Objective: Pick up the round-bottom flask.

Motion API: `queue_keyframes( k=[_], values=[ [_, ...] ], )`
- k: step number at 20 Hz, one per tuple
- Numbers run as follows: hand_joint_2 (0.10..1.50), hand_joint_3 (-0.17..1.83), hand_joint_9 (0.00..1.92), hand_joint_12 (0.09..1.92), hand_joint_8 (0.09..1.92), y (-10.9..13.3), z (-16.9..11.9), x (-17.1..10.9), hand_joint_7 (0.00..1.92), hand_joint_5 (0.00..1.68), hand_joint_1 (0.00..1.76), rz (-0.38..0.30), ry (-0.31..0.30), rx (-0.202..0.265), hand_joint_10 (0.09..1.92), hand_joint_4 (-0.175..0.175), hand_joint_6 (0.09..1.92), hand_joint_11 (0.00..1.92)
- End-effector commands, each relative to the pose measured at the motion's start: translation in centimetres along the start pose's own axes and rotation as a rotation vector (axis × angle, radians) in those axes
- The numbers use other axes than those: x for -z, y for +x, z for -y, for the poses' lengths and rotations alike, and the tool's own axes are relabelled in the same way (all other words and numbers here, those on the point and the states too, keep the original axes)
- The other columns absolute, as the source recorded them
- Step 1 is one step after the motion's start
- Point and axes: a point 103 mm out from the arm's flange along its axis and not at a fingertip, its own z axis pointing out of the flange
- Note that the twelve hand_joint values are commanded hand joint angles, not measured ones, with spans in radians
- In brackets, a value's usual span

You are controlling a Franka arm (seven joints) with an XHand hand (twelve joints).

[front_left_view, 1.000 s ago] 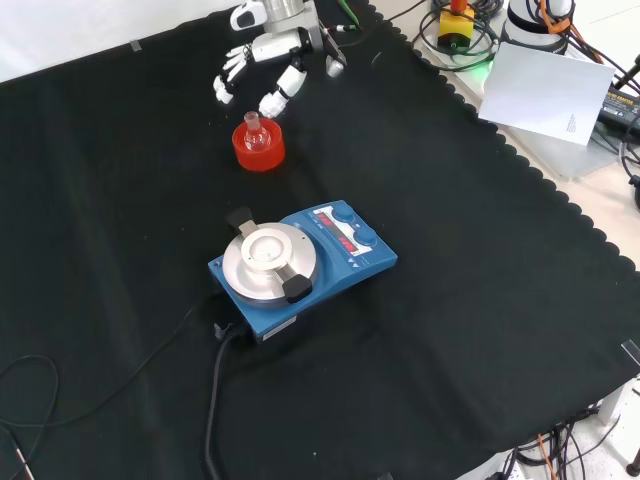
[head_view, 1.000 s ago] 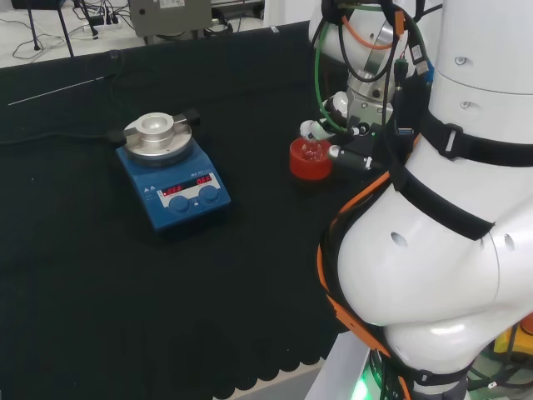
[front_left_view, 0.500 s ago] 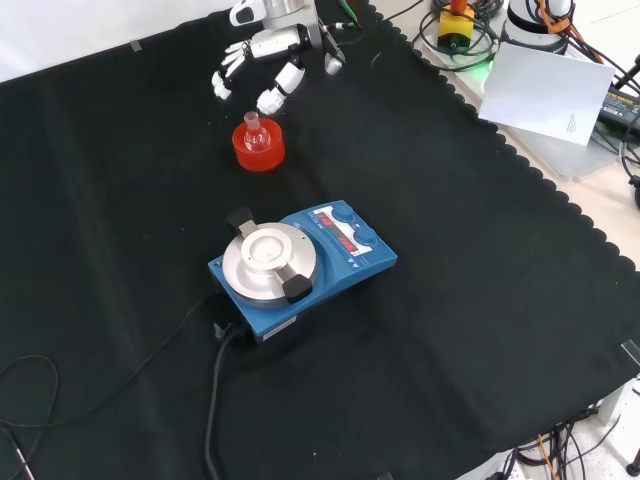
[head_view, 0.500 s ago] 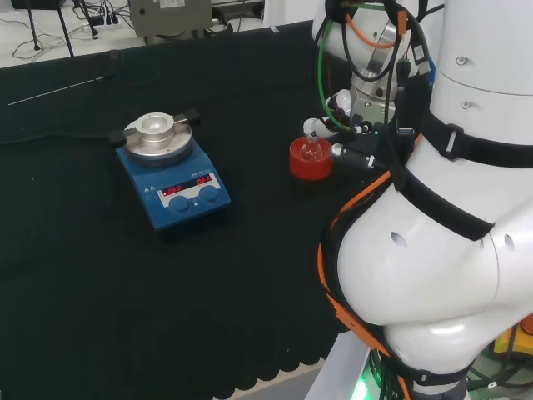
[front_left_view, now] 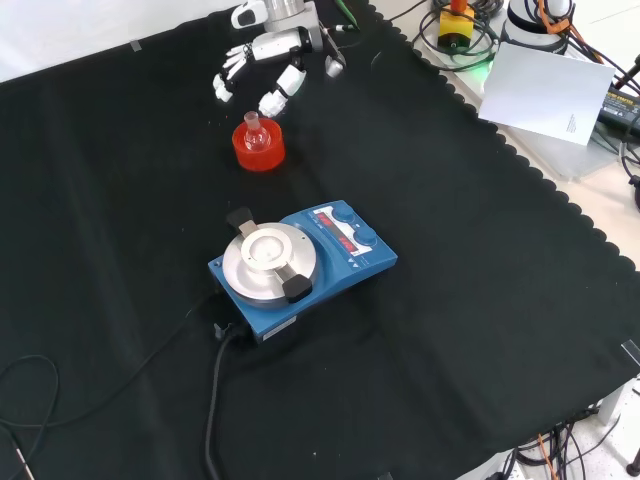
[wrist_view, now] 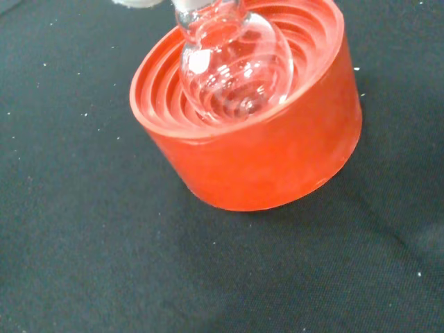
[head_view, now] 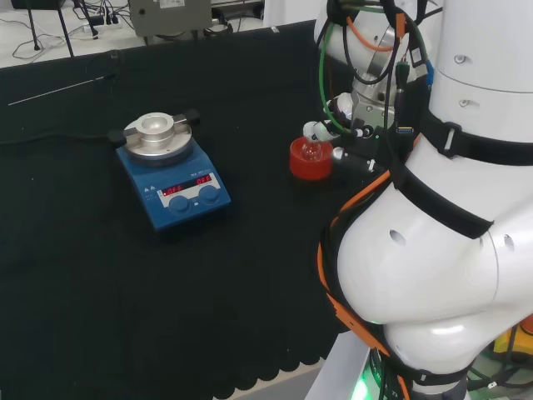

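Robot hand [front_left_view: 268, 60] spread above flask [front_left_view: 255, 136]; blue stirrer [front_left_view: 300, 263] nearby.

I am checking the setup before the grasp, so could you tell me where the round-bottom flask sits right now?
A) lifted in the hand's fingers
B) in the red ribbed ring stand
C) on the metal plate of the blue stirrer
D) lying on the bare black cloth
B: the clear round-bottom flask rests in the red ribbed ring stand, while the hand is beyond it in the front view with fingers spread, holding nothing.
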Motion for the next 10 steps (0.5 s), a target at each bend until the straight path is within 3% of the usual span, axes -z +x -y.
queue_keyframes(
  k=[1, 10],
  values=[
    [0.96, 0.09, 0.33, 1.15, 0.59, 1.09, 0.59, 1.59, 0.19, 0.51, 0.72, 0.003, -0.003, 0.018, 0.69, -0.056, 0.09, 0.0],
    [0.91, 0.09, 0.33, 1.16, 0.59, 1.27, 0.49, 1.55, 0.2, 0.53, 0.82, 0.014, 0.005, 0.018, 0.69, -0.056, 0.09, 0.0]
  ],
)
